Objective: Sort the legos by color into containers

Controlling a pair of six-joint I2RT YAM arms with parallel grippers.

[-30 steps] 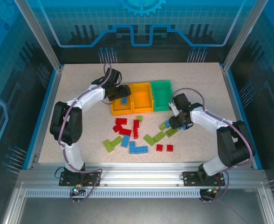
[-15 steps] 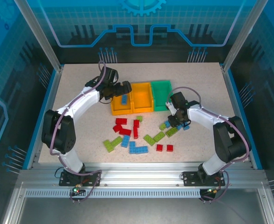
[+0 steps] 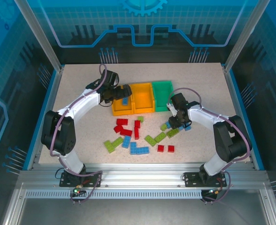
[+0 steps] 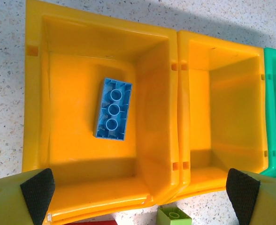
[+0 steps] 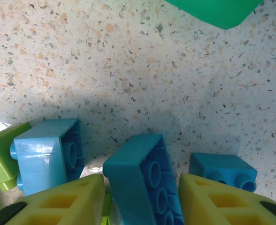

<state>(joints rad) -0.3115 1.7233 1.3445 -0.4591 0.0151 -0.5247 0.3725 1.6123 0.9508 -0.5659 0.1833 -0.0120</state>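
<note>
My left hand [image 3: 121, 92] hangs over the containers [image 3: 142, 97], jaws wide with nothing between them; from the left wrist its fingers [image 4: 37, 190] stand only a little farther apart than the left orange bin [image 4: 34, 117] is wide. A pale blue brick [image 4: 113, 109] lies flat in the left orange bin, hollow side up, its long axis running from near wall to far wall, apart from every wall. Bare tabletop [image 3: 91, 126] stretches left of the bins and beyond them to the far edge. My right hand [image 3: 177, 123] sits low among the loose legos [image 3: 128, 133], just on the near side of the green bin [image 3: 162, 95]; its fingers [image 5: 63, 201] stand narrow, close on both sides of a mid-blue brick [image 5: 140, 185] tipped on its side, long axis lying along the fingers; I cannot tell whether they grip it. A light blue brick [image 5: 46, 154] sits just left and a small blue brick [image 5: 222, 172] just right; open tabletop separates them from the green bin's corner.
</note>
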